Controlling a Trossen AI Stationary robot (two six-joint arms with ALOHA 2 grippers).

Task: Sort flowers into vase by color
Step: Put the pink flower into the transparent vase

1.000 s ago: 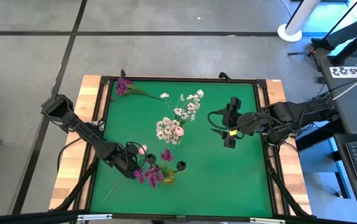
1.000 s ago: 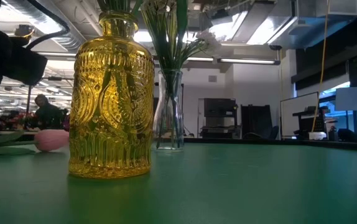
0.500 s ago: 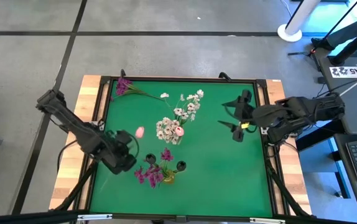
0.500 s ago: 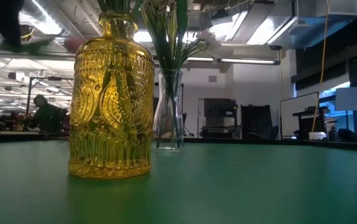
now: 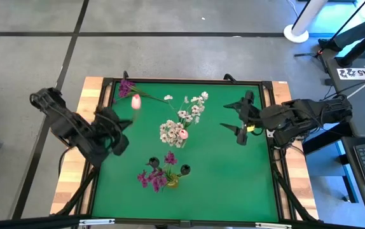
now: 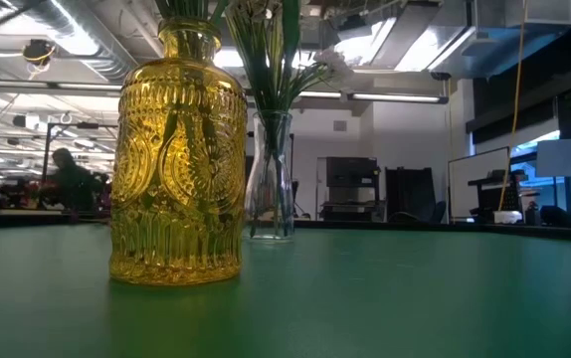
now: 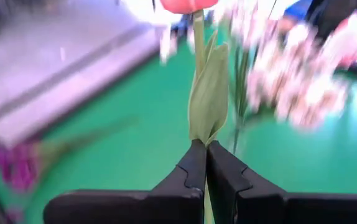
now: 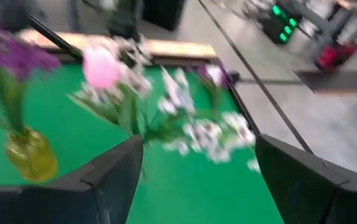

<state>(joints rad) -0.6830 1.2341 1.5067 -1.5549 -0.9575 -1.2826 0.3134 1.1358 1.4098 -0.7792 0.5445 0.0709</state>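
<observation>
My left gripper (image 5: 120,122) hangs above the table's left part, shut on a pink tulip (image 5: 135,100). The tulip's bud (image 7: 188,5) and green leaf (image 7: 208,93) stand beyond the fingertips. A yellow vase (image 5: 170,181) near the front holds magenta flowers (image 5: 152,178). A clear vase (image 5: 176,135) at mid-table holds white blossoms and one pink bud (image 5: 184,134). A magenta stem (image 5: 126,88) lies on the mat at the far side. My right gripper (image 5: 236,118) waits open above the right part. My left gripper pinches the tulip's stem just below the leaf (image 7: 198,142) between its two fingertips (image 7: 194,163). The stem runs on past the tips, with the bud toward the table's far edge. The tulip is lifted clear of the table.
The green mat (image 5: 233,178) has a raised dark frame and wooden side rails (image 5: 93,89). In the low view the yellow vase (image 6: 176,159) stands in front of the clear vase (image 6: 271,179). A person (image 6: 67,179) shows far back in the room.
My left gripper has risen from the mat beside the yellow vase and gone toward the far left, turning as it went. The pink tulip has come up with it, from lying on the table to lifted clear. My right gripper has drawn back a little toward the right edge.
</observation>
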